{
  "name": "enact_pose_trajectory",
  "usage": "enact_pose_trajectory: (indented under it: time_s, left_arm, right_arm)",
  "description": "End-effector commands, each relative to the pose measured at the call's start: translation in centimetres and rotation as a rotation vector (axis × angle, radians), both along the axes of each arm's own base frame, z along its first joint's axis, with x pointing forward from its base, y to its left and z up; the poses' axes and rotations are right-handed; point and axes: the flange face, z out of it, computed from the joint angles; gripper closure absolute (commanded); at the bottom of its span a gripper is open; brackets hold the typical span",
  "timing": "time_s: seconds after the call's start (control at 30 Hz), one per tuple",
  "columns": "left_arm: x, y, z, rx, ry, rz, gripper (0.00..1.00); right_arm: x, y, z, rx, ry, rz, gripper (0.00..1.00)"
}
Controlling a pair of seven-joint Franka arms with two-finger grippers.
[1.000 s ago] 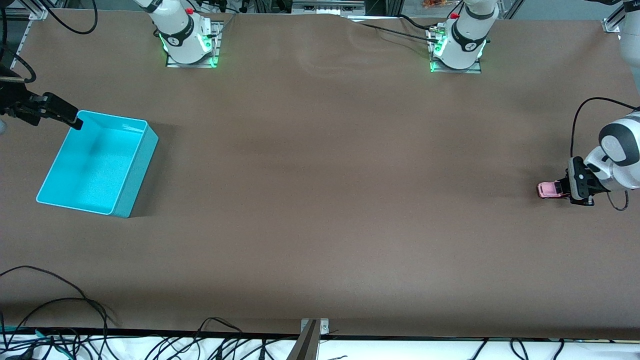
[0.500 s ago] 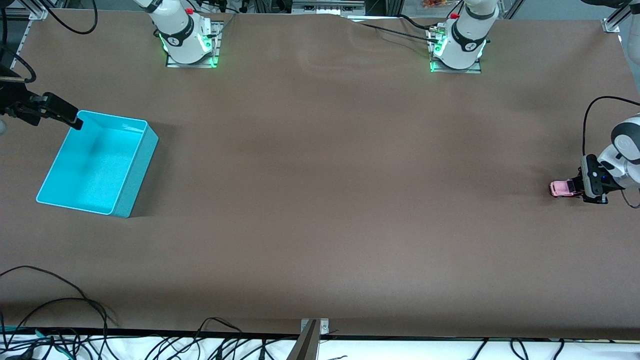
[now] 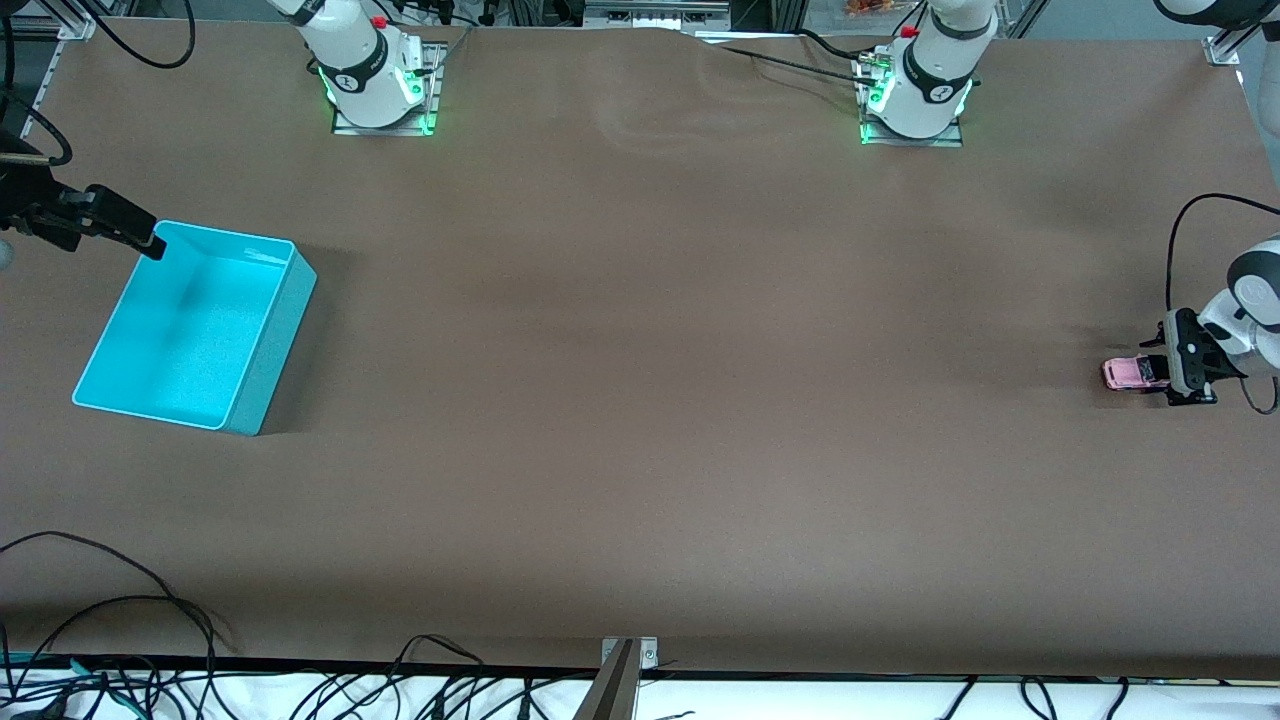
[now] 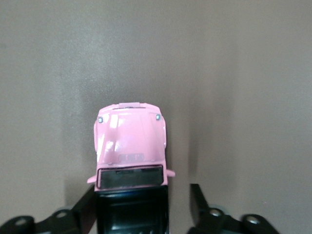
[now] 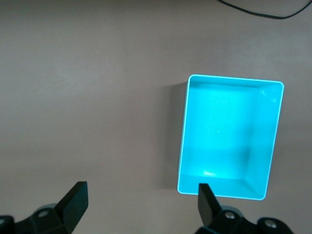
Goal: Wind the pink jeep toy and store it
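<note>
- The pink jeep toy [image 3: 1133, 373] stands on the desk [image 3: 660, 380] at the left arm's end.
- The left gripper [image 3: 1160, 374] sits low at the toy's rear, one finger on each side.
- The bin [image 3: 262, 345] rests at the right arm's end, well apart from the toy.
- The right gripper [image 3: 150, 243] hangs over the bin's corner.

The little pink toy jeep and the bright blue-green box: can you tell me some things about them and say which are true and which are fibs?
1. The small boxy pink toy jeep with a black roof stands on the brown table. True.
2. The jeep sits inside the turquoise rectangular plastic bin. False: the bin holds nothing; the jeep is at the left arm's end of the table.
3. The left pincer is open around the jeep's back end. True.
4. The right pincer holds the bin. False: it is open, by the bin's corner.
</note>
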Motion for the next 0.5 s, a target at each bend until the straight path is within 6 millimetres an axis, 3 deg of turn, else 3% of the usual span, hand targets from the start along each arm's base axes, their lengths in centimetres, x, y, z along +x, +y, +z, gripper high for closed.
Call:
enact_pose_trajectory:
  time_s: [0.0,0.23,0.47]
  left_arm:
    - [2.4,-0.1,4.3,-0.016,0.036,-0.002,0.00]
    - [3.1,-0.8,7.3,-0.020,0.077,0.041,0.00]
    - [4.6,-5.0,12.6,-0.001,0.107,0.086,0.00]
  right_arm:
    - [-0.1,0.1,0.8,0.004,-0.009,-0.001,0.00]
    - [-0.1,0.1,0.7,0.004,-0.009,-0.001,0.00]
    - [-0.1,0.1,0.7,0.004,-0.009,-0.001,0.00]
